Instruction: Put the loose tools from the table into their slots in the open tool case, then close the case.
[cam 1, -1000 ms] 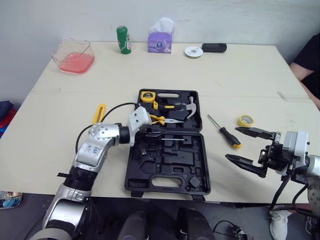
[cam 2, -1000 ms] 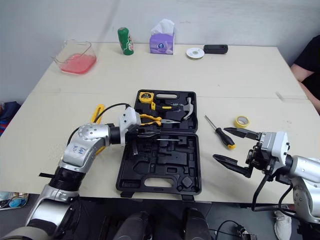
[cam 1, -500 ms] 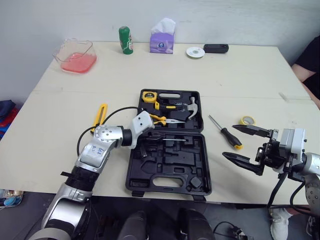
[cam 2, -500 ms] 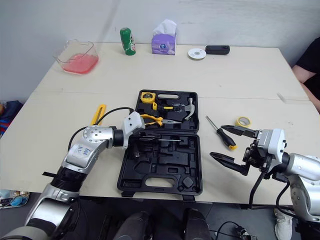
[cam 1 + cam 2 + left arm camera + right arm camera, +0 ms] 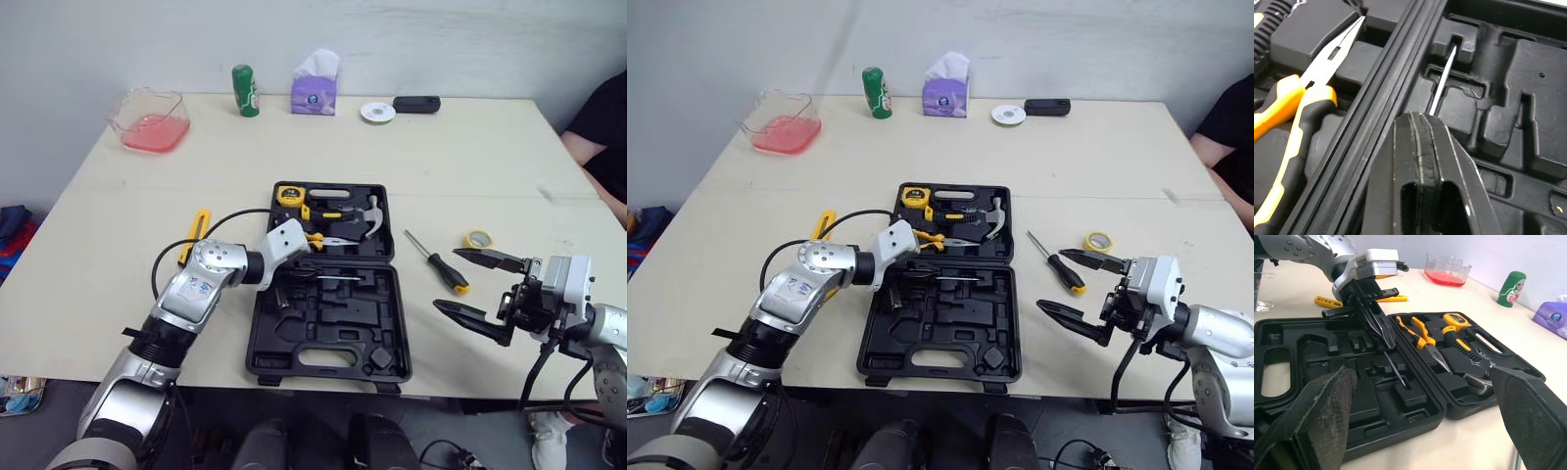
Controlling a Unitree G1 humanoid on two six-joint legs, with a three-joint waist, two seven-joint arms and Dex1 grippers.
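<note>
Left wrist view: the left gripper [image 5: 1422,117] has its two black fingers pressed together on the near end of a thin metal shaft [image 5: 1442,78], which runs straight ahead of the fingertips and lies in a narrow slot of the open black tool case [image 5: 333,328]. Across the case's hinge ridge from this gripper sit the yellow-handled pliers [image 5: 1298,112], with a yellow tape measure [image 5: 288,195] and a hammer [image 5: 370,213] farther along the same half. A flat yellow tool [image 5: 195,232] lies on the table [image 5: 470,157] behind this gripper's arm, outside the case. The right gripper [image 5: 449,280] is spread wide and holds nothing, pointing toward the case from its right side. A screwdriver with a black and yellow handle [image 5: 438,260] lies loose near its fingertips, and a yellow tape roll [image 5: 479,238] sits just beyond its far finger.
</note>
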